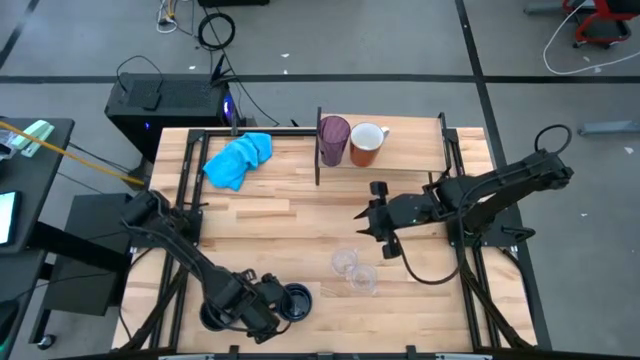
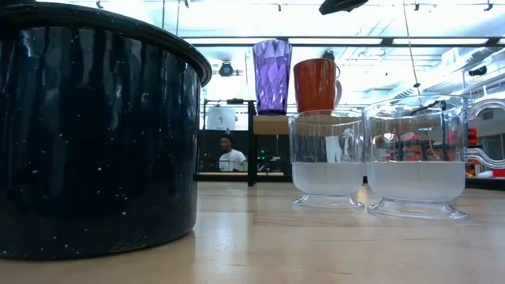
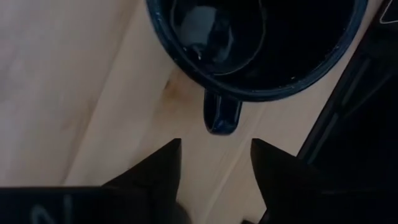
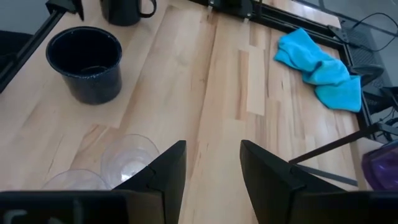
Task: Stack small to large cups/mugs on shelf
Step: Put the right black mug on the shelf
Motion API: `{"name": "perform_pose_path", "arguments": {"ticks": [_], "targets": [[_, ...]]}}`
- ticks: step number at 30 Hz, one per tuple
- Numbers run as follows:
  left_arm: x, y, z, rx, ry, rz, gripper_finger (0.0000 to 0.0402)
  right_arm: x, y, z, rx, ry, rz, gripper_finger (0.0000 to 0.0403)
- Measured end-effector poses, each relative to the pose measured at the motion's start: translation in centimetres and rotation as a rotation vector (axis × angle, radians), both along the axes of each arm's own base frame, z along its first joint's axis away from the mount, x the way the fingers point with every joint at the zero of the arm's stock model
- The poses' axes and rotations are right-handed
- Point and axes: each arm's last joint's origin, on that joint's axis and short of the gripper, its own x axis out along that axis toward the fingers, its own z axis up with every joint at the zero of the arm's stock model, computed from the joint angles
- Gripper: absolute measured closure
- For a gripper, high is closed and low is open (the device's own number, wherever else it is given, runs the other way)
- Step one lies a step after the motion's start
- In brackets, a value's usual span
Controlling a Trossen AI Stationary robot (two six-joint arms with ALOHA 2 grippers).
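Note:
A black mug (image 3: 255, 43) stands on the table near its front edge; it fills the left of the low view (image 2: 95, 134). My left gripper (image 3: 214, 152) hovers over it, open, fingertips on either side of the line to its handle (image 3: 222, 115) and short of it. A second black mug (image 4: 124, 9) stands further left. Two small clear cups (image 1: 344, 262) (image 1: 363, 279) stand upright at the front centre. The purple tumbler (image 1: 333, 140) and the orange mug (image 1: 366, 143) stand on the shelf (image 2: 272, 125). My right gripper (image 1: 378, 225) hangs open above mid-table, holding nothing.
A blue cloth (image 1: 240, 158) lies crumpled at the far left of the table. Dark uprights (image 1: 318, 150) flank the shelf at the back. Bare wood lies between the cups and the shelf. A person (image 2: 229, 154) sits far behind the table.

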Motion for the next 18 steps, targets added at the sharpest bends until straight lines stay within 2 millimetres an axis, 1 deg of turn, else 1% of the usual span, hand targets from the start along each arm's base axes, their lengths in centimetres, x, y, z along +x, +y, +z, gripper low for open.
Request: {"name": "perform_pose_path", "arguments": {"ticks": [3, 7, 15, 18], "targets": [[0.4, -0.2, -1.0, -0.001, 0.025, -0.002, 0.0183, -0.2, 0.0, 0.1, 0.007, 0.000, -0.003, 0.0245], [0.8, -0.2, -2.0, 0.013, 0.058, 0.001, 0.0179, -0.2, 0.0, 0.1, 0.010, -0.001, -0.004, 0.0245], [2.0, 0.7, -3.4, 0.058, 0.066, 0.004, 0.0200, -0.2, 0.0, 0.1, 0.021, -0.002, -0.013, 0.0245], [2.6, 1.2, -3.7, 0.078, 0.056, 0.011, 0.0210, -0.2, 0.0, 0.1, 0.022, -0.001, -0.012, 0.0245]]}}
